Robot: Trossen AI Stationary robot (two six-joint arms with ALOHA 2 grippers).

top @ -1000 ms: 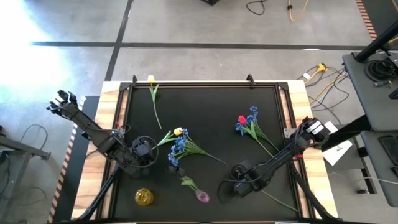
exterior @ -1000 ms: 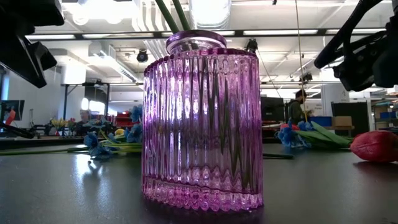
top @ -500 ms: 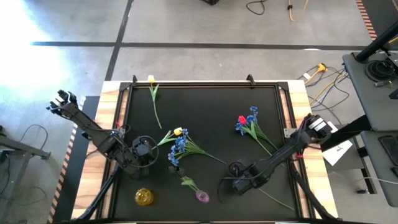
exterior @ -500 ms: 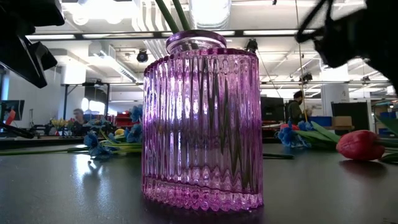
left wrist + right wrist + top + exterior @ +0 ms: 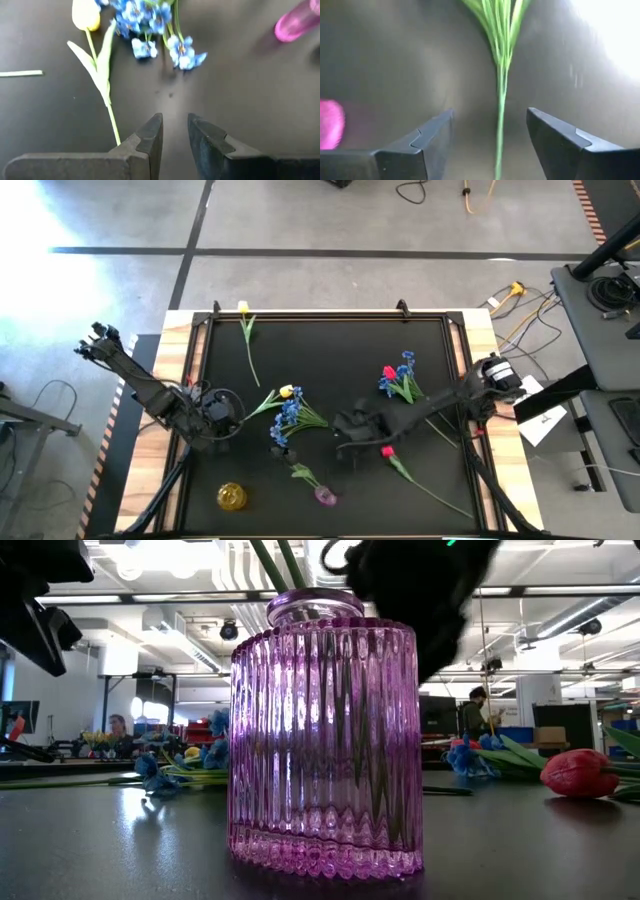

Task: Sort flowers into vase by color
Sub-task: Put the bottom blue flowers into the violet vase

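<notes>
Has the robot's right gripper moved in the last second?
Yes. In the high view the right gripper, open, has moved toward the table's middle, away from the pink glass vase and nearer the blue flower spray.

Dark jointed arms, angular pincers [image 5: 175,131]

No readable text, label, brand, number or sign shows in any view. The white sheet [image 5: 543,423] beside the counter [image 5: 330,340] carries dark marks, but they are too small to make out.

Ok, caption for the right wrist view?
Right gripper, open, straddles a green stem on the dark table.
</notes>
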